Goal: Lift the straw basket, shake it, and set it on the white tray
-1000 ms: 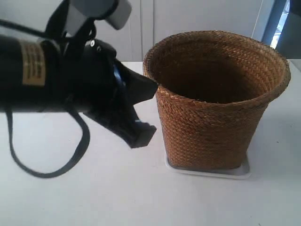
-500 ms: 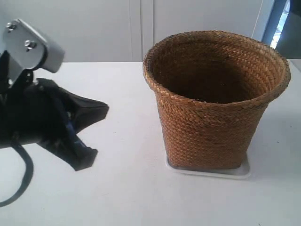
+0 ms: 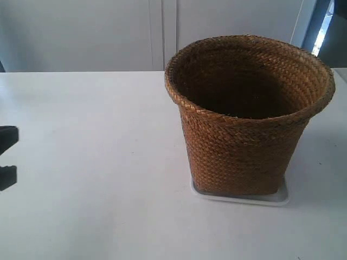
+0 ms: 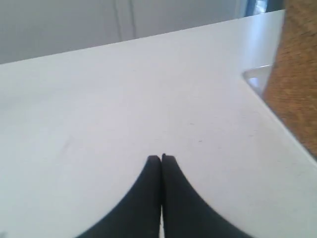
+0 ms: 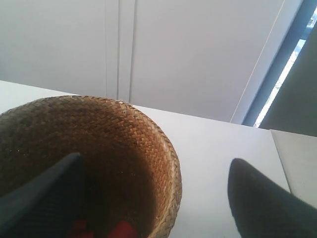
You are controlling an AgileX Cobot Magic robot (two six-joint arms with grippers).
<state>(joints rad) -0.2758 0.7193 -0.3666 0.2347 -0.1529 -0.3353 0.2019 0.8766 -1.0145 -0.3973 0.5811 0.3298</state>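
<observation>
Sitting upright on the white tray [image 3: 238,199], the straw basket [image 3: 244,135] had the left gripper [image 4: 161,158] nearby over the table [image 3: 97,135], shut on nothing, & the right gripper [image 5: 157,158] wide open, empty, clear of its rim.

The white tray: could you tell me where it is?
The white tray lies lower right in the exterior view, beneath the straw basket, only its edge showing.

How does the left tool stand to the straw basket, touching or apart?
Apart. The left wrist view shows bare table between the shut left tool and the straw basket.
</observation>
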